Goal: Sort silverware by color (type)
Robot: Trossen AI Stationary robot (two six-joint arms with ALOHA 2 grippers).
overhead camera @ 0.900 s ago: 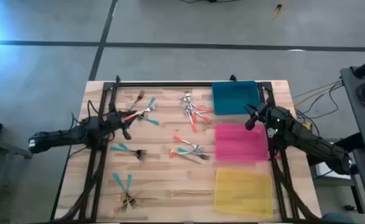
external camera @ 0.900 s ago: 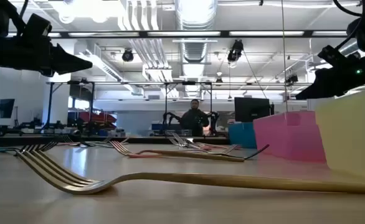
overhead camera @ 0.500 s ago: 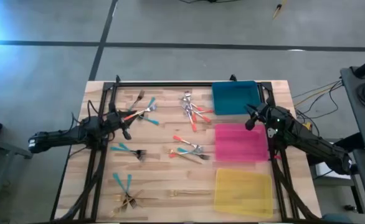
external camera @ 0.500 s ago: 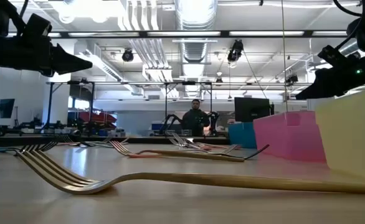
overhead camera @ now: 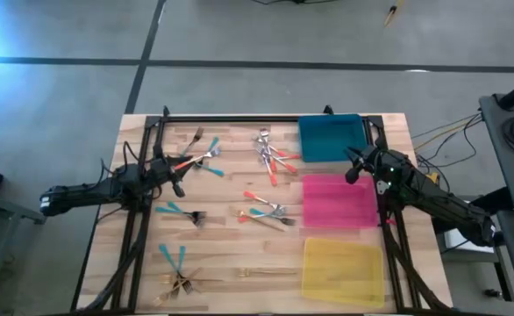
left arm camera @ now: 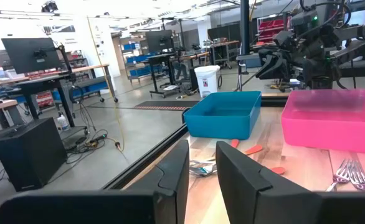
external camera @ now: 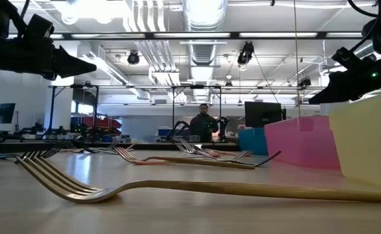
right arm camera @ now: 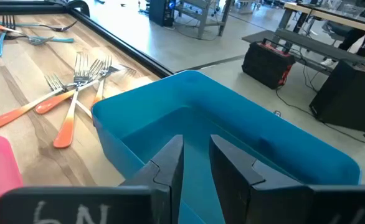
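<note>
Nothing sorted yet; I've picked nothing up.
Left tool (overhead camera: 176,168) and right tool (overhead camera: 355,164) hover slightly parted, empty; next I'd reach for a fork (overhead camera: 272,169).

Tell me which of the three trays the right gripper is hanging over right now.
The blue tray, the one farthest from the yellow tray. The right gripper hangs over its edge nearest the pink tray, and the right wrist view looks straight into it.
</note>
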